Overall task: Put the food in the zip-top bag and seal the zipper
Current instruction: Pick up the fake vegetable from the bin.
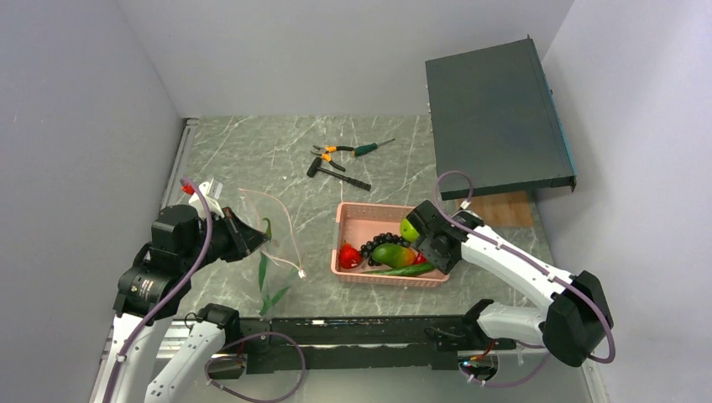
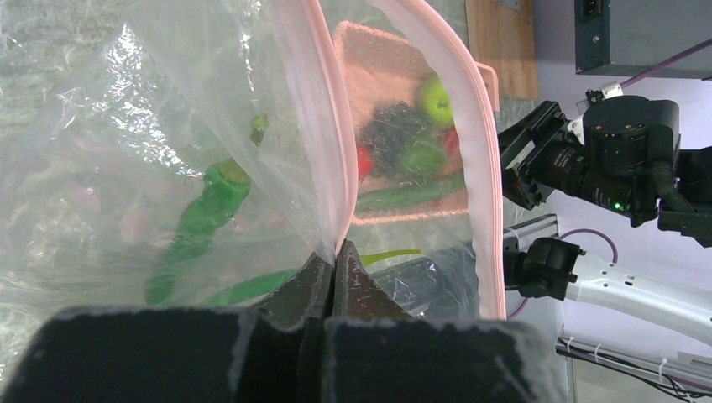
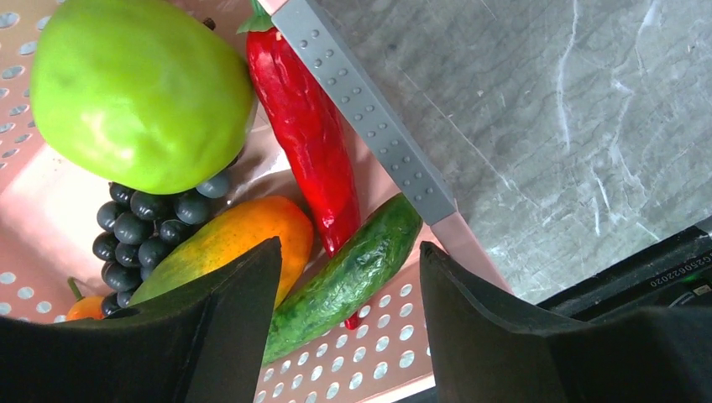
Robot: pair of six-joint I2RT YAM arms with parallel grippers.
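Note:
The clear zip-top bag (image 1: 270,220) stands open at the left, with green peppers (image 1: 265,270) inside. My left gripper (image 1: 259,239) is shut on the bag's mouth edge. In the left wrist view the gripper (image 2: 336,253) pinches the pink zipper strip (image 2: 323,126), and a green pepper (image 2: 201,214) shows through the plastic. My right gripper (image 1: 420,238) hangs open and empty over the pink basket (image 1: 353,210). In the right wrist view the gripper (image 3: 348,248) is above a long green vegetable (image 3: 357,273), with a red chilli (image 3: 306,134), mango (image 3: 227,239), green apple (image 3: 138,88) and grapes (image 3: 143,222) beside it.
Hand tools (image 1: 340,159) lie at the back middle. A dark flat box (image 1: 495,117) rests on a wooden block (image 1: 506,210) at the back right. A black rail (image 1: 353,332) runs along the near edge. Grey walls close in on both sides.

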